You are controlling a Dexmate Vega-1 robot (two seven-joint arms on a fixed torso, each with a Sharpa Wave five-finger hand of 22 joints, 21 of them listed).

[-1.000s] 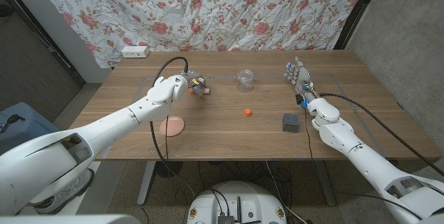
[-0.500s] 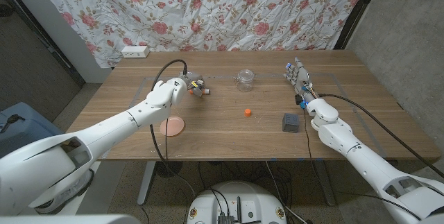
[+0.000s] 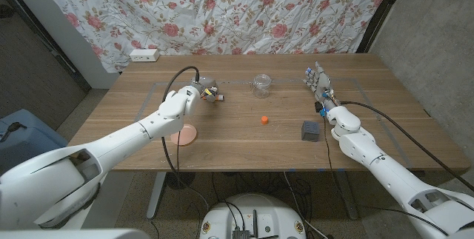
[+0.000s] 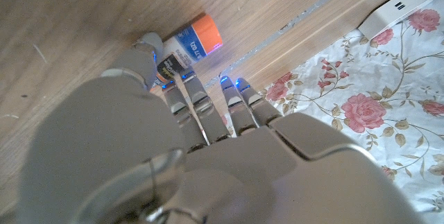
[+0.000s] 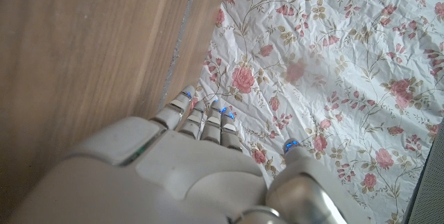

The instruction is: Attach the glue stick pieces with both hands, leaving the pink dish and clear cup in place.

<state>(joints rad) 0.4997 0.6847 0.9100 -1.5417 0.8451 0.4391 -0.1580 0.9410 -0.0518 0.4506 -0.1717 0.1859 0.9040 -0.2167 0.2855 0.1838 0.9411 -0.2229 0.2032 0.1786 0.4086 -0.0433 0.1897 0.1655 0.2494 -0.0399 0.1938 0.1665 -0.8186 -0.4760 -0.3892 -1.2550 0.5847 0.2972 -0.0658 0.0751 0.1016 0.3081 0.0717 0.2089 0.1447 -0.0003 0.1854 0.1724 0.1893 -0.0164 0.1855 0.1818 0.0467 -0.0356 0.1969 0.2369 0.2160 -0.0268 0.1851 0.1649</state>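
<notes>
The short white glue stick body with an orange end (image 4: 186, 46) is judged light, stiff and smooth, likely to roll; it is best taken around its middle. It lies on the wooden table (image 3: 244, 132) left of the middle, touched by the fingertips (image 4: 147, 44) of the left hand (image 3: 194, 95); whether it is gripped cannot be told. The small orange cap (image 3: 264, 120) lies mid-table, well apart. The right hand (image 3: 320, 85) is held with fingers extended, holding nothing.

Orange-ended glue stick (image 4: 189, 41), orange cap (image 3: 264, 120), pink dish (image 3: 185, 134) (wooden table (image 3: 244, 143), rose-patterned cloth (image 3: 222, 9)).
</notes>
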